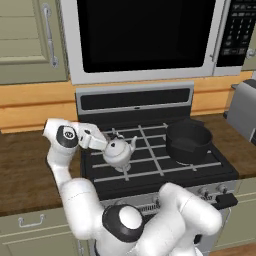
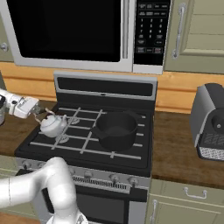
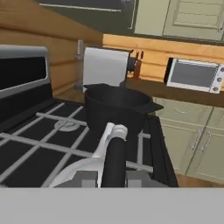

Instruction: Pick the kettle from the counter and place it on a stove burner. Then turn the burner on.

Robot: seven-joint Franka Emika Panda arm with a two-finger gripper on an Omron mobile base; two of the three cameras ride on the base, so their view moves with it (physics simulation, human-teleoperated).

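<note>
Stove (image 1: pixel 150 175) lies under the gripper (image 1: pixel 102 143), its grates light grey. Pot (image 1: pixel 188 142) sits on a burner well beyond the fingertips (a toaster oven (image 3: pixel 194 75) stands farther off). Kettle (image 1: pixel 119 152) hangs over the left grates, its dark handle (image 3: pixel 114 162) clamped between the closed fingers.

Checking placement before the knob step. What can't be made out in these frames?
- Kettle base against the stove grate: resting or just above, too small to tell in either base view.
- Gripper fingertips: hidden behind the kettle handle in the left base view.
- Knobs: too small to read positions in the right base view; the arm covers several in the left.
- Pot contents: interior too dark.
</note>
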